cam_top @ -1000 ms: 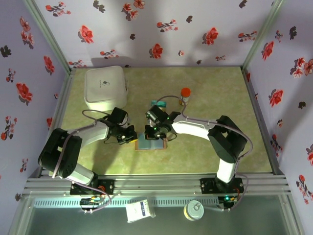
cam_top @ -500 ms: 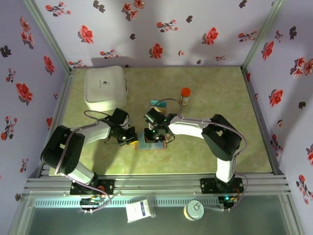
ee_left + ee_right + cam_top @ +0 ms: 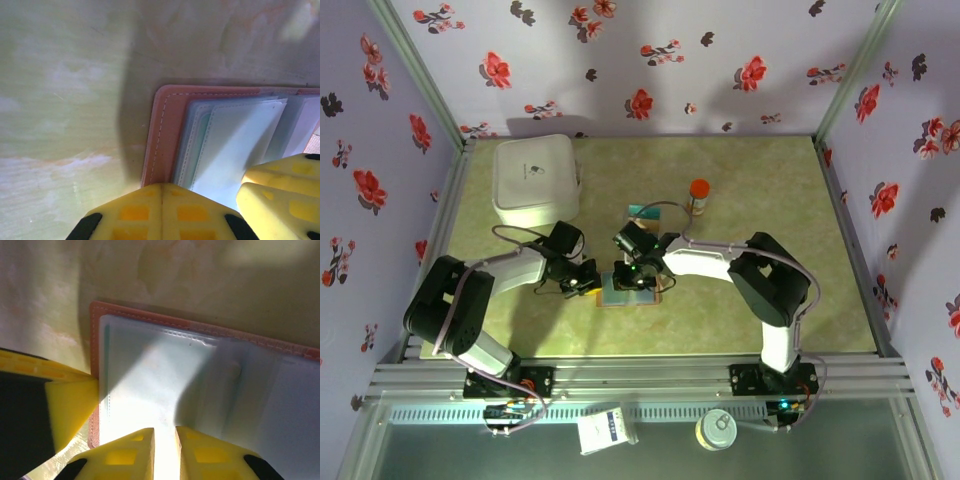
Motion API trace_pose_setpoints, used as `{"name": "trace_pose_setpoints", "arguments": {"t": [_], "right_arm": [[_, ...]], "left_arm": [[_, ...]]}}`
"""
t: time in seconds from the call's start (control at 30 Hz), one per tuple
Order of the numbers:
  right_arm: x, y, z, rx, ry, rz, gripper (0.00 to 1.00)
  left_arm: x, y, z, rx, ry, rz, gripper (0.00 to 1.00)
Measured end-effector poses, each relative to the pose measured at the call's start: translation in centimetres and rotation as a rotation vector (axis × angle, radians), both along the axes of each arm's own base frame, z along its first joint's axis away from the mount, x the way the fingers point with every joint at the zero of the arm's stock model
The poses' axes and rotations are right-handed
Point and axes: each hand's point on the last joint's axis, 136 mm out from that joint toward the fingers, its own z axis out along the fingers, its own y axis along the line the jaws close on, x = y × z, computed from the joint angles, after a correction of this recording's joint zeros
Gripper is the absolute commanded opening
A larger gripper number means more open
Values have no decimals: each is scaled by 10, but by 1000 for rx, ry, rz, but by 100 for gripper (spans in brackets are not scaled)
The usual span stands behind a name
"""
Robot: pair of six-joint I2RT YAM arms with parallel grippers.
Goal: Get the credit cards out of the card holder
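The brown card holder [image 3: 628, 293] lies open on the table, its blue-grey inner panels [image 3: 150, 375] facing up. My left gripper [image 3: 162, 187] is shut, and its tips press on the holder's left stitched edge [image 3: 162, 130]. My right gripper [image 3: 165, 432] hovers over the left panel with a narrow gap between its fingers and nothing in that gap. In the top view the left gripper [image 3: 586, 280] and right gripper [image 3: 634, 274] are a small gap apart at the holder. A teal edge [image 3: 196, 142] shows under the clear pockets. One teal credit card [image 3: 642, 211] lies on the table behind the holder.
A large white box [image 3: 535, 178] stands at the back left. An orange-capped bottle [image 3: 698, 197] is behind the holder, beside the teal card. Flowered walls enclose the green table [image 3: 743, 315] on three sides.
My right gripper has moved down over the holder and its fingers have parted a little. The left gripper edged closer to the holder and stays shut.
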Motion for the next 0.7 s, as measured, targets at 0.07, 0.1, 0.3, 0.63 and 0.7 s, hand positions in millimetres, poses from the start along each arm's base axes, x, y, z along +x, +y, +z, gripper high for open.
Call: {"name": "trace_pose_setpoints", "arguments": {"t": [0.07,0.1,0.3,0.63,0.7], "right_arm": [[0,0,0,0,0,0,23],[0,1,0,1,-1,0,24],[2,-1,0,-11,-7,-13,26],[6,-8,-2,-32,-17,-46,26],[6,-10,-3,-28,-16,-50,25]], "left_arm": [[0,0,0,2,0,-3,0],[-1,0,0,2,1,-3,0],[-1,1,0,5,1,-9,0],[-1,2,0,16,0,-15,0],[-1,3,0,24,-1,-14,0]]}}
